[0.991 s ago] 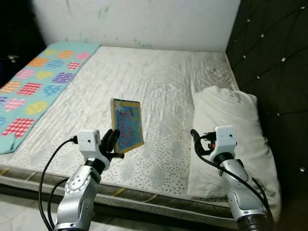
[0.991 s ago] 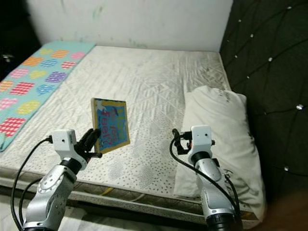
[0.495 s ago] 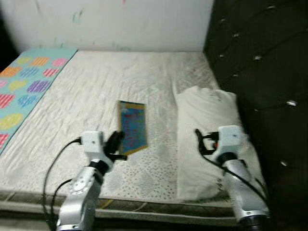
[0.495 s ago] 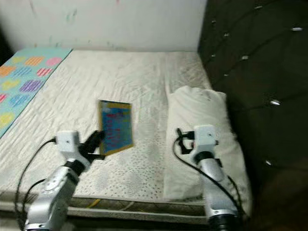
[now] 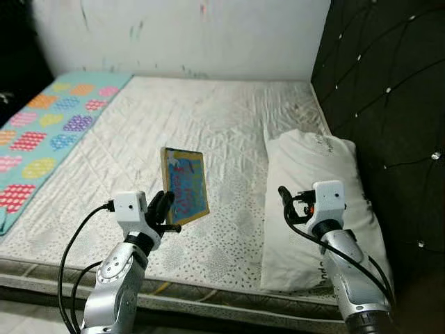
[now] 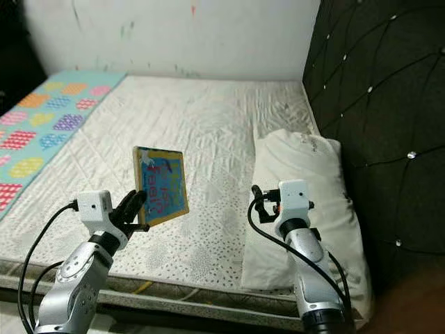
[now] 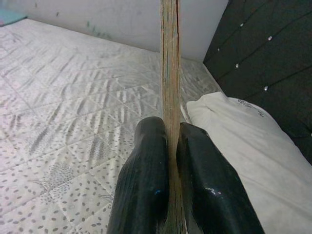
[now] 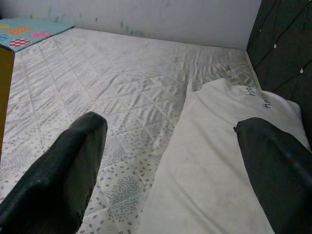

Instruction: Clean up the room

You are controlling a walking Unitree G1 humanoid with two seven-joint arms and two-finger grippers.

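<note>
My left gripper (image 5: 164, 209) is shut on the left edge of a thin picture book (image 5: 185, 184) with a blue cover and yellow border. The book stands upright above the near part of the white mattress (image 5: 208, 125). In the left wrist view the book's edge (image 7: 170, 73) rises between the two black fingers (image 7: 146, 185). My right gripper (image 5: 284, 202) is open and holds nothing. It hovers beside the near end of the white pillow (image 5: 316, 195); its wide-apart fingers (image 8: 63, 170) frame the pillow (image 8: 219, 185) in the right wrist view.
A turquoise blanket (image 5: 49, 125) with coloured hearts lies along the left side of the bed. A dark tufted headboard (image 5: 389, 90) lines the right side, a white wall (image 5: 195, 35) the far end. The mattress's front edge (image 5: 208, 292) runs just below my arms.
The camera has swung left and right, so the whole scene shifted. The book stays upright in my left gripper and the right gripper stays open by the pillow.
</note>
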